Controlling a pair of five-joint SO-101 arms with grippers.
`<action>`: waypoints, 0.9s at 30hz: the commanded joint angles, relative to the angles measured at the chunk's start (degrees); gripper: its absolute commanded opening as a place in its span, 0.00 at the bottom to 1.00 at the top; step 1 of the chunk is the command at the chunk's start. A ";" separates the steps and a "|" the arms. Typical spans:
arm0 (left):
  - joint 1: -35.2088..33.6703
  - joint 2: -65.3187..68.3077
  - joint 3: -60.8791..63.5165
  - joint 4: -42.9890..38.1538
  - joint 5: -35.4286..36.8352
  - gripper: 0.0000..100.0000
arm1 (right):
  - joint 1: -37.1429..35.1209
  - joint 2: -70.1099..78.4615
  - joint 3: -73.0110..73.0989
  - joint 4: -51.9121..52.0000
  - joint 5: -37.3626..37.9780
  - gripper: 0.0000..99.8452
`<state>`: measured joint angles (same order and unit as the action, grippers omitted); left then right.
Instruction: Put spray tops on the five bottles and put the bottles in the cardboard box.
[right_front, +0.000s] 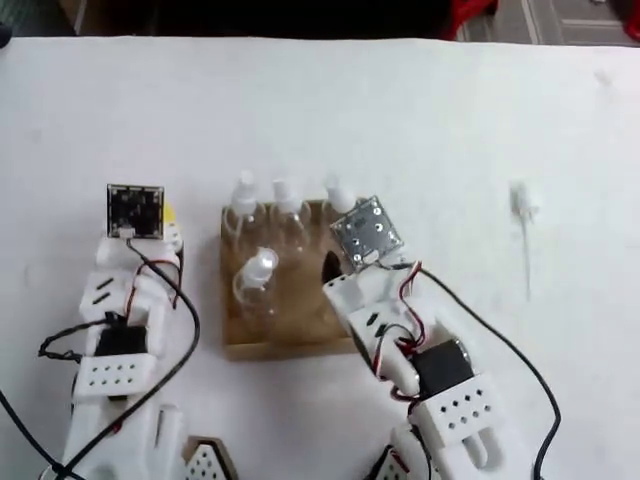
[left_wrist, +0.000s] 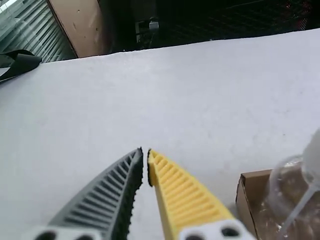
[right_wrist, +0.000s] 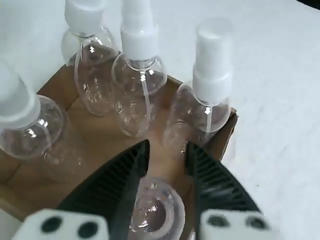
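Our right gripper (right_wrist: 167, 145) is open and empty above the uncapped bottle (right_wrist: 155, 210) in the right side of the cardboard box (right_front: 285, 347), beside four capped bottles (right_wrist: 205, 100). The remaining spray top (right_front: 524, 203) lies toward the right edge of the table (right_front: 400, 120). This bottle stands topless in the box, with its neighbours upright. Our left gripper (left_wrist: 145, 151) is pinched closed on nothing.
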<state>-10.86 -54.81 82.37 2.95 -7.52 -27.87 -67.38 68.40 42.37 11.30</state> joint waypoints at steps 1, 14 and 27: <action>0.66 0.04 -0.44 -1.58 -0.44 0.02 | -0.40 -0.66 -0.35 -0.92 -0.53 0.18; 0.66 0.04 -0.44 -1.58 -0.44 0.02 | 8.75 -2.33 -26.46 15.60 -6.68 0.18; 0.66 0.04 -0.44 -1.58 -0.44 0.02 | 41.36 45.05 -66.37 30.20 3.16 0.18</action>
<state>-10.86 -54.81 82.37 2.95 -7.52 4.57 -39.08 14.68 71.91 10.95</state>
